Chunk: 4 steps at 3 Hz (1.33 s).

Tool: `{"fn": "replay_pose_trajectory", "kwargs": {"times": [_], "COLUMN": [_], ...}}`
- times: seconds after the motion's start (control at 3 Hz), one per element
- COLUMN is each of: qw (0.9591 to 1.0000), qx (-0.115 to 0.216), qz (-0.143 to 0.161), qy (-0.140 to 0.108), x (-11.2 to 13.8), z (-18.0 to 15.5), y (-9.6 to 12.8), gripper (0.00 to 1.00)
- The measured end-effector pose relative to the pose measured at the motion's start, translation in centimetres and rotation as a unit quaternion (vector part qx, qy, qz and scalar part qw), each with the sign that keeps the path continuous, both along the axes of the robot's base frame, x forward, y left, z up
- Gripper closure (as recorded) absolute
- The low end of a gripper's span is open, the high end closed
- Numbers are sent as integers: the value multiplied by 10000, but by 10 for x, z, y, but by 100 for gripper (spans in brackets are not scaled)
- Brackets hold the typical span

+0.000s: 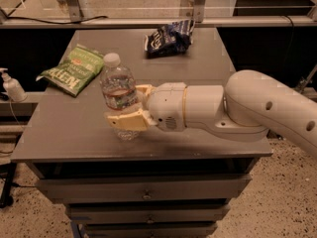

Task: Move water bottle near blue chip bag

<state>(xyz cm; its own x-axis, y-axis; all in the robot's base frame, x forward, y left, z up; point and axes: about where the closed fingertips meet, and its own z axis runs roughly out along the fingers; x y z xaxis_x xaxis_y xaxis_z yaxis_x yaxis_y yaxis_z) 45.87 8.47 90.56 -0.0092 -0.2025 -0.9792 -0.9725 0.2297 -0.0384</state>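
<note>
The water bottle (119, 94), clear with a white cap and a white-and-red label band, is held upright just above the front left of the grey table (208, 73). My gripper (128, 105) reaches in from the right and is shut on the bottle's lower body, one cream finger (126, 119) in front and the other behind it. The blue chip bag (167, 37), dark blue and wrinkled with white lettering, lies at the table's far edge, well beyond the bottle and to its right.
A flat green chip bag (73, 70) lies at the table's left side. A small white pump bottle (11, 86) stands on a lower surface off the left edge. Drawers (143, 195) run below the table front. A metal frame stands behind the table.
</note>
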Motion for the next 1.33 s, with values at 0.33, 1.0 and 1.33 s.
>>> {"fn": "replay_pose_trajectory", "kwargs": {"times": [0.33, 1.0, 1.33], "qw": [9980, 9911, 9830], "qx": [-61, -183, -337], "qz": [-519, -980, -1464], "qy": [-355, -878, -1058], "x": [15, 21, 40], "z": [33, 71, 71], "y": [-51, -113, -142], "gripper": [100, 100, 100]}}
